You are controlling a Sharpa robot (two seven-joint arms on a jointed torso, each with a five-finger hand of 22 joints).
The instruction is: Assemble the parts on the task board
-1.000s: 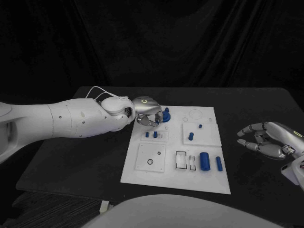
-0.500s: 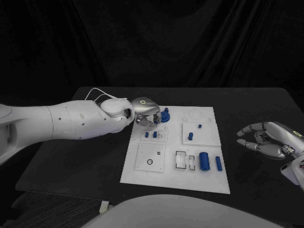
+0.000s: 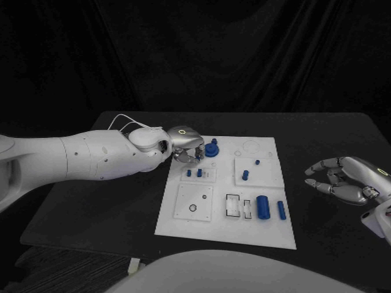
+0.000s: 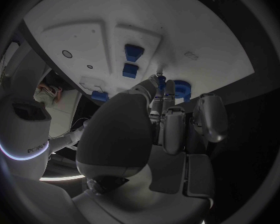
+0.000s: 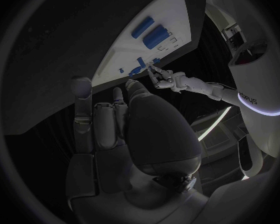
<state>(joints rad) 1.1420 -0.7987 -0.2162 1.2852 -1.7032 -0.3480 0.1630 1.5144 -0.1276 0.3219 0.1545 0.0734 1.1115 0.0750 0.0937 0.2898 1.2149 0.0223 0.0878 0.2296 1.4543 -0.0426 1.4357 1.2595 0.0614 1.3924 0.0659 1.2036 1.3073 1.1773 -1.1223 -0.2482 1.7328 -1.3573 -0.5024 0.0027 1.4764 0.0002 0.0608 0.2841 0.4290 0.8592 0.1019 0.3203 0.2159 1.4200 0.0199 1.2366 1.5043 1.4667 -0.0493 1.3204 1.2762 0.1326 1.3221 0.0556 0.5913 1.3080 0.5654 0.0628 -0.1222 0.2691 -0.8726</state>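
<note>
Your left hand pinches a small blue part at its fingertips, just beside the round blue piece on the task board; your right hand idles loosely curled and empty, so any tilt could jam or drop it.

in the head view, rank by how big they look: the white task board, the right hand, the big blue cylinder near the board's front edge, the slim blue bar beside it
1. task board
2. right hand, though it may lie nearer the camera
3. big blue cylinder
4. slim blue bar, about as long but clearly thinner
</note>
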